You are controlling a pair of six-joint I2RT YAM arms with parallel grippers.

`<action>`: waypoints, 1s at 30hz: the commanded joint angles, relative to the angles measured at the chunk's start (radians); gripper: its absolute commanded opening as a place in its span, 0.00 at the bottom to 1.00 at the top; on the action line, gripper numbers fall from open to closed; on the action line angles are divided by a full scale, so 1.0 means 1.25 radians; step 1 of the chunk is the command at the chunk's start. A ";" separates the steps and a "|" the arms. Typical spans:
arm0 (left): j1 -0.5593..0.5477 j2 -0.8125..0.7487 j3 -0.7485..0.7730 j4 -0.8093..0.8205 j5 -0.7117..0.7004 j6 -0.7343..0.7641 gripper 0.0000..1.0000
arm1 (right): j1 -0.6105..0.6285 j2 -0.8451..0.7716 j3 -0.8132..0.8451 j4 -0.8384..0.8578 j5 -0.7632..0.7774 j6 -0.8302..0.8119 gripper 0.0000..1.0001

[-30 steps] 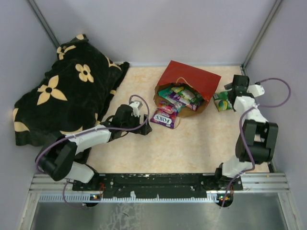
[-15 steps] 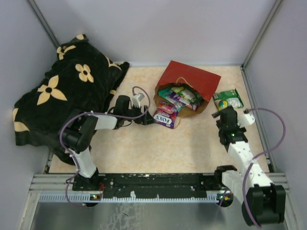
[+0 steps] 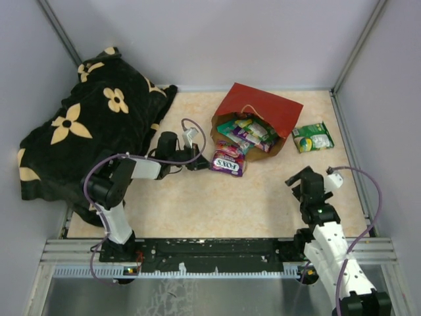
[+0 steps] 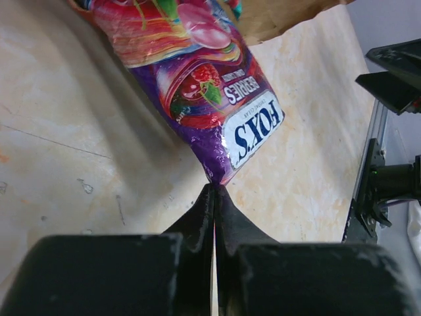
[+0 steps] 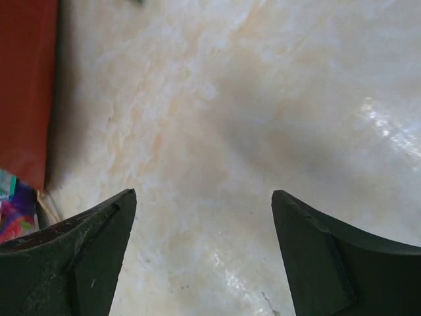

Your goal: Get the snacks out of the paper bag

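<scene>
The red paper bag (image 3: 262,107) lies on its side, its mouth toward me, with several snacks (image 3: 247,133) inside. A purple Fox's packet (image 3: 227,160) sticks out of the mouth onto the table. My left gripper (image 3: 200,162) is shut on the packet's near corner; the left wrist view shows the fingertips pinching the purple packet (image 4: 220,112) at the gripper's tip (image 4: 215,187). A green packet (image 3: 312,138) lies flat to the right of the bag. My right gripper (image 3: 299,179) hangs open over bare table, nothing between its fingers (image 5: 99,230).
A black blanket with yellow flowers (image 3: 85,131) fills the back left. Grey walls close in the table at the back and both sides. The red bag wall (image 5: 26,85) shows at the left edge of the right wrist view.
The left gripper has closed on the corner of the purple packet. The right arm has pulled back toward the near edge, away from the green packet it left beside the bag.
</scene>
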 commanded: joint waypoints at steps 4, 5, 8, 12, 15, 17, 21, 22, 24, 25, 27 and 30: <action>0.002 -0.191 -0.039 -0.050 -0.010 0.038 0.00 | 0.123 0.043 0.021 0.182 -0.172 -0.120 0.84; 0.002 -0.217 -0.046 -0.063 -0.011 0.041 0.00 | 0.154 0.067 0.033 0.204 -0.180 -0.132 0.85; 0.002 -0.292 -0.066 -0.093 -0.003 0.042 0.00 | 0.245 0.149 0.062 0.293 -0.204 -0.141 0.85; 0.004 -0.386 -0.100 -0.137 0.017 0.037 0.00 | 0.328 0.258 0.075 0.438 -0.286 -0.090 0.86; 0.004 -0.455 -0.152 -0.163 0.024 0.025 0.00 | 0.404 0.327 0.083 0.513 -0.271 -0.027 0.87; 0.004 -0.503 -0.210 -0.172 0.025 0.012 0.00 | 0.454 0.371 0.085 0.562 -0.261 0.012 0.88; 0.004 -0.625 -0.310 -0.205 -0.027 -0.024 0.00 | 0.540 0.456 0.102 0.661 -0.252 -0.012 0.89; 0.004 -0.652 -0.331 -0.213 -0.045 -0.039 0.00 | 0.556 0.470 0.108 0.672 -0.253 -0.021 0.89; 0.004 -0.703 -0.366 -0.227 -0.070 -0.069 0.00 | 0.563 0.497 0.108 0.716 -0.285 -0.009 0.90; 0.004 -0.724 -0.381 -0.231 -0.078 -0.082 0.00 | 0.564 0.509 0.104 0.739 -0.297 0.006 0.90; 0.004 -0.756 -0.406 -0.249 -0.098 -0.104 0.00 | 0.564 0.540 0.094 0.786 -0.319 0.045 0.91; 0.004 -0.776 -0.439 -0.288 -0.134 -0.146 0.00 | 0.564 0.596 0.092 0.829 -0.347 0.096 0.91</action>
